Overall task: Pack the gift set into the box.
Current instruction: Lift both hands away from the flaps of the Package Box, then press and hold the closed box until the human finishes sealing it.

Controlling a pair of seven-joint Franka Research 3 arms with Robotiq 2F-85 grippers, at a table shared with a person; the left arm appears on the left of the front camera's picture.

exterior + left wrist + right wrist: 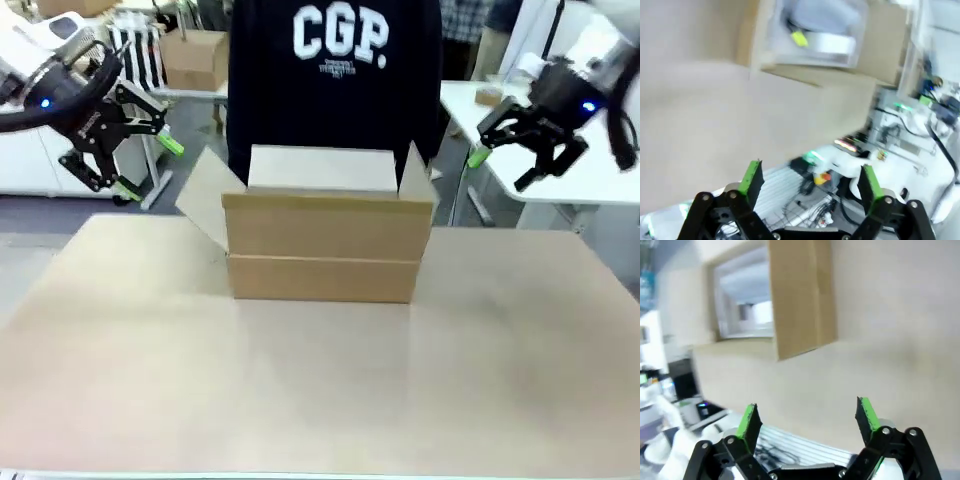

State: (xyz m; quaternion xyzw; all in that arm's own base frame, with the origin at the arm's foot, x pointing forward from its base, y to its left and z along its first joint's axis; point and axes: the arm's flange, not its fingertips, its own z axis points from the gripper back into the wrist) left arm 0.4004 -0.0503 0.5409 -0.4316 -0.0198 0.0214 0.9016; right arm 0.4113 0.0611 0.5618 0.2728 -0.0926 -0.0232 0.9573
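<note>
The box (322, 250), a large brown carton with its flaps open, stands at the table's far middle, right in front of a person in a dark sweatshirt. Inside the box (810, 70) lies the gift set (822, 30), a pale tray with a blurred grey-white item and a small yellow piece. The right wrist view looks into the box (790, 300) from the side, with pale contents inside. My left gripper (140, 165) hangs open high at the left, off the table. My right gripper (500, 165) hangs open high at the right. Nothing sits between either pair of fingers.
The tan table (320, 370) stretches bare in front of the box. A smaller brown carton (195, 58) and a striped bag (140, 50) stand behind at the left. A white table (570, 170) stands at the back right.
</note>
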